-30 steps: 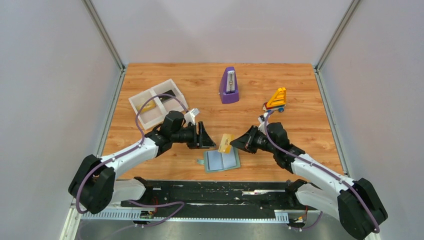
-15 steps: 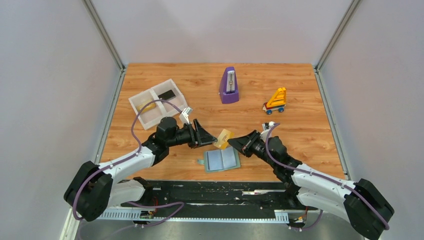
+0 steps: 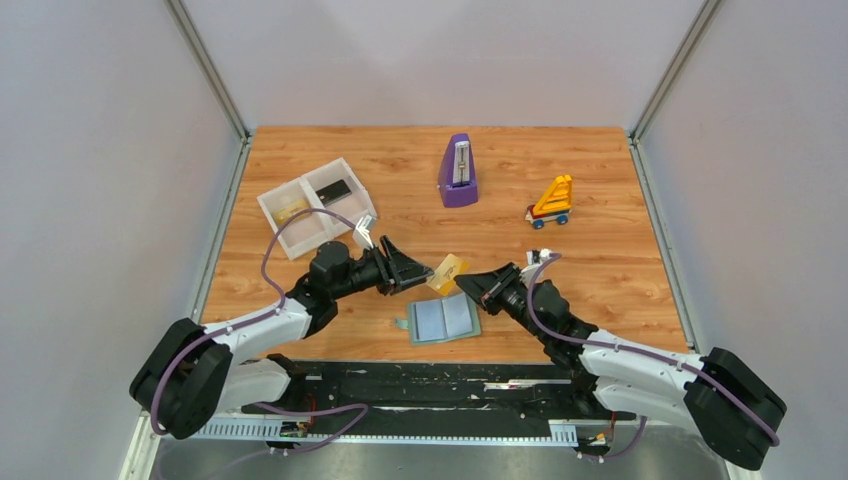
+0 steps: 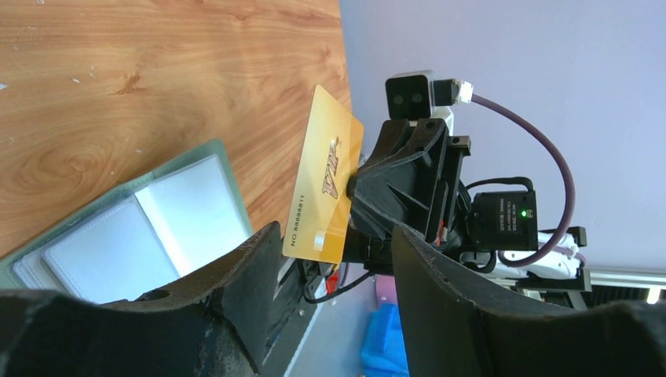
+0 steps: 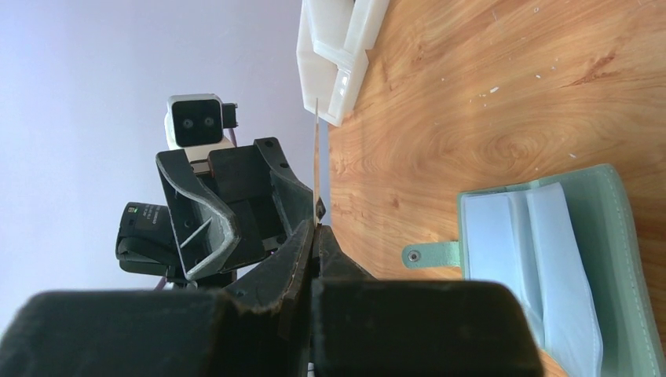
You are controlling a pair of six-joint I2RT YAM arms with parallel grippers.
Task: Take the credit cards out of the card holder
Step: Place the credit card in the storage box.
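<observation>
Handover in hand: the right end effector point(image 3: 474, 282) is clamped on the gold card point(image 4: 326, 184), held in the air above the open card holder point(image 3: 445, 320) on the tabletop point(image 3: 600, 190). The left end effector point(image 3: 418, 271) — jaws apart — probably must next close on the card's free edge.

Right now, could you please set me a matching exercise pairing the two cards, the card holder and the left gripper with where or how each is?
1 gold card
2 dark card
3 card holder
4 left gripper

A open, holding nothing
B lying open on the table
C pinched by the right gripper
D in the white tray

Pairs: 1-C, 2-D, 3-B, 4-A
</observation>
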